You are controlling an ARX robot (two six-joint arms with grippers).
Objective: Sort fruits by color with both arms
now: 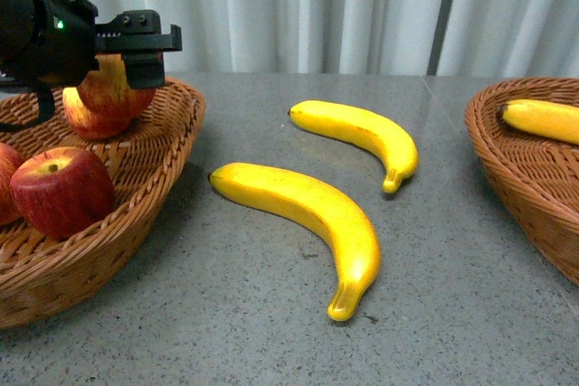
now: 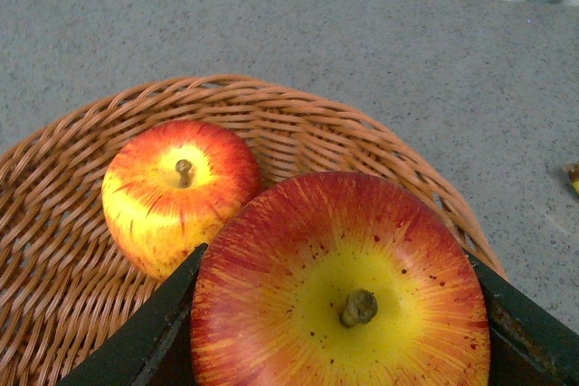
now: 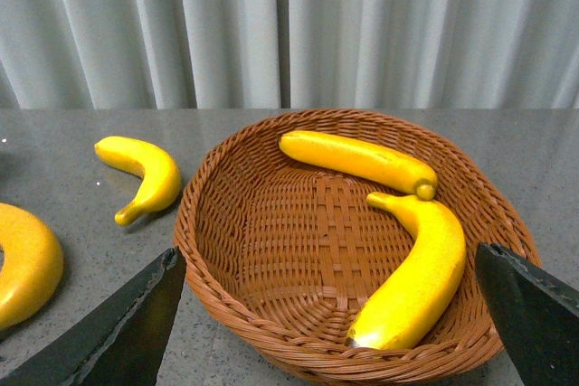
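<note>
Upper left of front view: left gripper (image 1: 127,62) grasps a red apple (image 1: 110,92) above the apple basket (image 1: 181,119); right gripper (image 3: 326,255), jaws spread, empty, faces the banana basket (image 3: 262,223).

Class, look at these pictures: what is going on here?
The left claw grips a red apple over the left basket, where other apples lie. The right claw is open and empty, facing the right basket, which holds two bananas. Two more bananas lie on the table between the baskets.
</note>
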